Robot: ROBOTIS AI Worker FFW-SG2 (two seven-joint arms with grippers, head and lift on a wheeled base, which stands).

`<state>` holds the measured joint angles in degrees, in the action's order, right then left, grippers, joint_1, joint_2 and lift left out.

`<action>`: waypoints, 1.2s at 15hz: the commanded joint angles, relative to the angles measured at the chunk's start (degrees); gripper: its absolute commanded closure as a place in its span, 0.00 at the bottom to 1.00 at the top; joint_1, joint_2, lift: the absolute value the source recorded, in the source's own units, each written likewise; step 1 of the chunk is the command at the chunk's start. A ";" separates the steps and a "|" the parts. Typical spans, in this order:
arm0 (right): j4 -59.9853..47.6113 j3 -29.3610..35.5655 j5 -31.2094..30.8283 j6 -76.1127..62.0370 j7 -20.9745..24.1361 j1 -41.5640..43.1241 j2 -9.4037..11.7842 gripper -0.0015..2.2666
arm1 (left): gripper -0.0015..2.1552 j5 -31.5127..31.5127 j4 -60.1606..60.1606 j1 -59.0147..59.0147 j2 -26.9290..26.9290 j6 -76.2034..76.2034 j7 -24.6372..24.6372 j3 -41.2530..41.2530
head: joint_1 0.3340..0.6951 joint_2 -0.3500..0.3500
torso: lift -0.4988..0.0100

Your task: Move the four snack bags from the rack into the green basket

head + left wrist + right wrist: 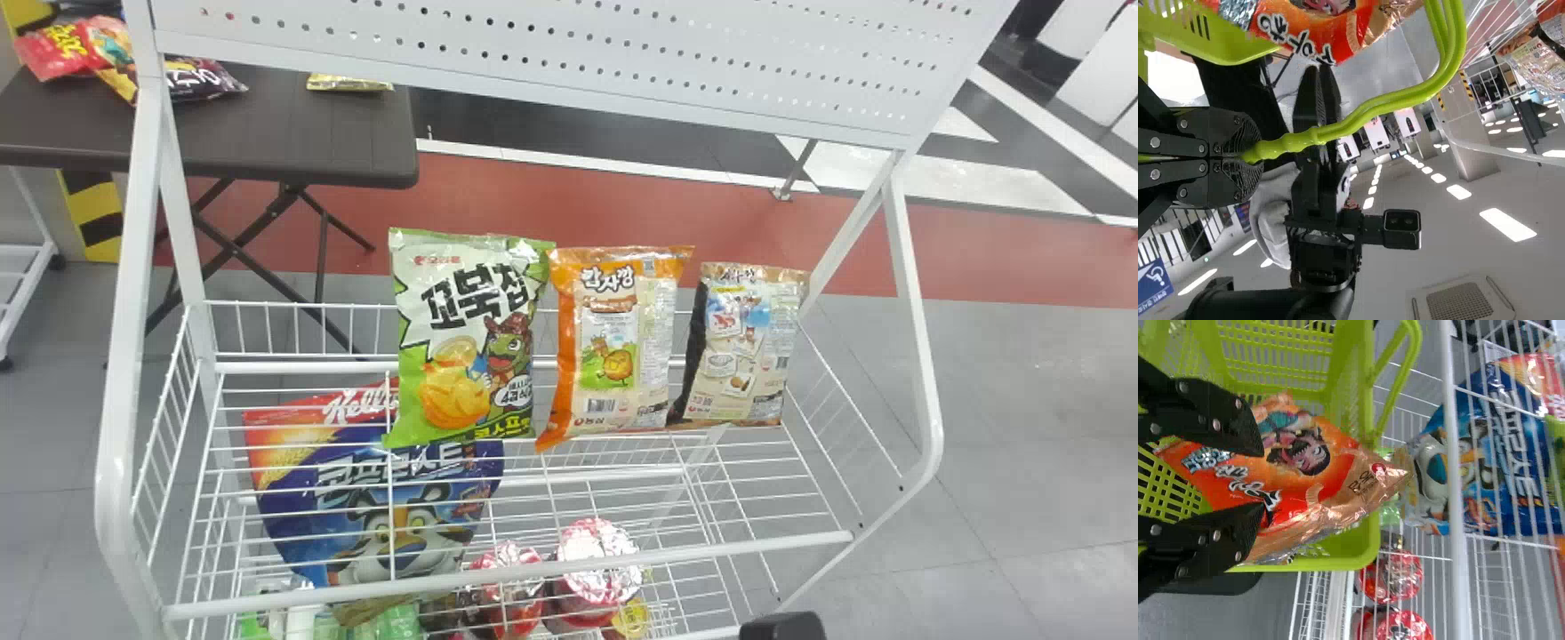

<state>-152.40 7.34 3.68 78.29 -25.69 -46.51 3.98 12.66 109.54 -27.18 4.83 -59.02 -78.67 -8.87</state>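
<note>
The orange bag (1298, 470) is laid in the green basket (1371, 547), corner overhanging, and could be spilled if the handle (1405, 99), clenched by the left gripper (1257, 151), is jolted. The right gripper (1263, 480) is spread, unloaded; three bags (613, 342) are left racked.

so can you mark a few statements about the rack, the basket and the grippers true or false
1. On the rack, the orange snack bag stands between the green snack bag and the beige-brown snack bag. True.
2. The green basket holds no snack bag yet. False: an orange-red snack bag is in the green basket.
3. The left gripper is closed on the basket's handle. True.
4. The right gripper is clamped on the green snack bag. False: its fingers are apart over the basket, and the green snack bag is on the rack.
5. The blue cereal bag is below the wire tier that holds the three snack bags. True.
</note>
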 commanded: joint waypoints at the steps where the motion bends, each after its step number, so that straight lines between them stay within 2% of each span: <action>1: -1.15 0.48 0.36 -2.56 0.12 1.25 -0.47 0.03 | 0.69 -0.18 0.67 -0.59 0.09 0.00 0.09 0.08 | 1.00 0.00 | 0.98; 3: 1.58 0.39 0.45 -15.74 0.91 3.09 -1.52 0.04 | 0.69 -0.27 1.64 -1.29 0.27 0.00 0.09 0.35 | 1.00 0.00 | 0.98; 4: 4.39 -0.13 0.45 -24.36 2.75 4.76 -2.23 0.04 | 0.69 -0.27 1.82 -1.29 0.27 0.00 0.18 0.35 | 1.00 0.00 | 0.98; 7: 15.81 -3.82 -0.25 -43.52 9.61 13.90 -2.23 0.04 | 0.69 -0.36 2.26 -1.38 0.35 0.00 0.27 0.08 | 1.00 0.00 | 0.98; 10: 25.48 -9.19 -2.89 -49.67 14.97 23.22 -2.23 0.04 | 0.69 -0.45 2.08 -1.38 0.18 0.17 0.53 0.08 | 1.00 0.00 | 0.98; 14: 36.73 -15.69 -5.88 -53.36 19.80 32.97 -2.23 0.04 | 0.69 -0.45 1.64 -1.38 0.35 0.17 0.01 0.26 | 1.00 0.00 | 0.98; 16: 40.34 -17.18 -6.85 -53.19 22.53 35.88 -2.23 0.04 | 0.69 -0.36 1.64 -1.20 0.53 0.17 -0.35 0.70 | 1.00 0.06 | 0.98; 18: 43.68 -17.45 -6.85 -53.19 22.70 38.25 -2.23 0.04 | 0.69 -0.27 1.29 -0.68 0.71 0.00 -0.70 0.87 | 1.00 0.11 | 0.98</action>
<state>-110.97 -9.85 -3.08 25.09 -2.94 -9.88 1.74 12.35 111.05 -28.20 5.40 -58.85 -79.29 -8.12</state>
